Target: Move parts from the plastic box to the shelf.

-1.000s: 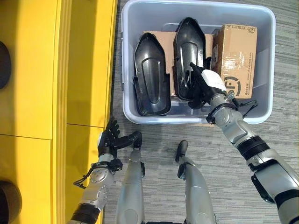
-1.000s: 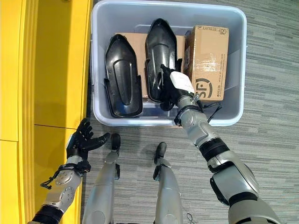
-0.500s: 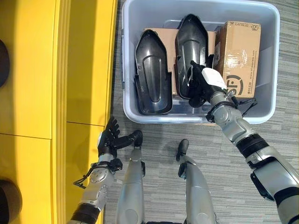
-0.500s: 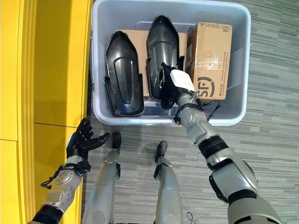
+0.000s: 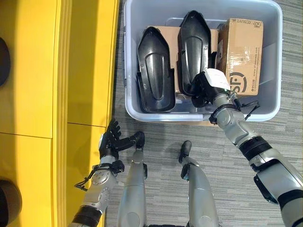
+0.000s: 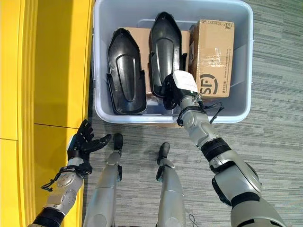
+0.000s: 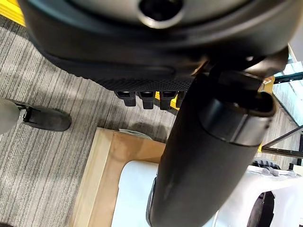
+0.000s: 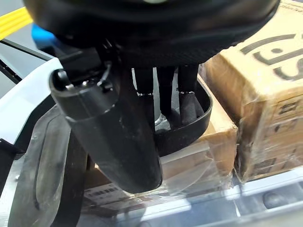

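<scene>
A grey plastic box point(image 5: 156, 116) on a cardboard box holds two black moulded parts side by side, the left part point(image 5: 154, 71) and the right part point(image 5: 194, 42). They lie on flat cardboard point(image 5: 163, 30). My right hand point(image 5: 206, 90) is at the near end of the right part point(image 8: 199, 118). Its fingers point(image 8: 165, 90) reach over the rim into the hollow and its thumb point(image 8: 118, 137) is under the edge, pinching it. My left hand point(image 5: 111, 139) hangs open with its fingers spread, beside the yellow shelf point(image 5: 57, 71) on the left.
A taped cardboard carton point(image 5: 244, 52) stands in the box's right end, close against my right hand. The yellow shelf's edge runs along the box's left side with a narrow strip of carpet between them. Grey carpet lies in front of the box.
My right hand has closed on the rim of the right black part at its near end. The view has shifted a little. The left hand has not moved.
</scene>
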You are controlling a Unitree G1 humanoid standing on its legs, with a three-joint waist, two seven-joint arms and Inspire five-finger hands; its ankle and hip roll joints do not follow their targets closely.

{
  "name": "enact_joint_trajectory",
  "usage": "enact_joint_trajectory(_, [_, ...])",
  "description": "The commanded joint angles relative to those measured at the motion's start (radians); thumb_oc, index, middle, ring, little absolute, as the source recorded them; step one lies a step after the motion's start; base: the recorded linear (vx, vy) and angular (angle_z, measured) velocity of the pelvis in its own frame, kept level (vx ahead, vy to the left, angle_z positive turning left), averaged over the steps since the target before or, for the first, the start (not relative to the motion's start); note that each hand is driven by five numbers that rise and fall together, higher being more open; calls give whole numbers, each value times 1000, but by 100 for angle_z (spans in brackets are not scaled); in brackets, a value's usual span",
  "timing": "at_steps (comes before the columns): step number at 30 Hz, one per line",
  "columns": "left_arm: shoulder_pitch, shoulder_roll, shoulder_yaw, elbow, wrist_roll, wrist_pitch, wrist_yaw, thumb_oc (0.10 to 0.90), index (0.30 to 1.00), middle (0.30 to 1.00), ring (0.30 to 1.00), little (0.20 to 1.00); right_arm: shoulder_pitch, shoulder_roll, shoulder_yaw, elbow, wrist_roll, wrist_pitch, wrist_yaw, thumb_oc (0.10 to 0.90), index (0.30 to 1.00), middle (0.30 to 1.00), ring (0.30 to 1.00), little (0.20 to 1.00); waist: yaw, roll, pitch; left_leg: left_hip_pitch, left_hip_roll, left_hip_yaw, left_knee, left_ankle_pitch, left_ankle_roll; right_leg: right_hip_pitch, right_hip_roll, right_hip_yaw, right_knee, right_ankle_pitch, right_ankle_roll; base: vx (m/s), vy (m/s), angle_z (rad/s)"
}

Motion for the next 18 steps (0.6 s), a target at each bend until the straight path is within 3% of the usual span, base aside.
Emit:
enact_joint_trajectory(1, [3, 28, -12, -108, 7, -76, -1, 900, 1000, 1000, 1000, 1000, -65, -31, -6, -47, 26, -34, -1, 400, 300, 300, 300, 300, 7, 1, -12, 66, 58, 7, 101, -131, -19, 143, -96, 45, -139, 130, 97, 0, 0, 0])
enact_joint_trajectory(10, [-1, 33, -12, -94, 5, -70, -13, 900, 1000, 1000, 1000, 1000, -27, -34, -17, -117, 39, -46, 17, 400, 300, 300, 300, 300, 14, -11, -16, 156, 61, 9, 79, -134, -21, 225, -97, 40, -150, 128, 101, 0, 0, 0])
enact_joint_trajectory(18, [39, 38, 12, -74, 14, -54, -52, 900, 1000, 1000, 1000, 1000, 75, -53, -53, -245, 79, -86, 59, 400, 300, 300, 300, 300, 16, -26, -112, 299, 78, 12, -15, -108, -27, 358, -97, 17, -227, 136, 107, 53, -21, -4])
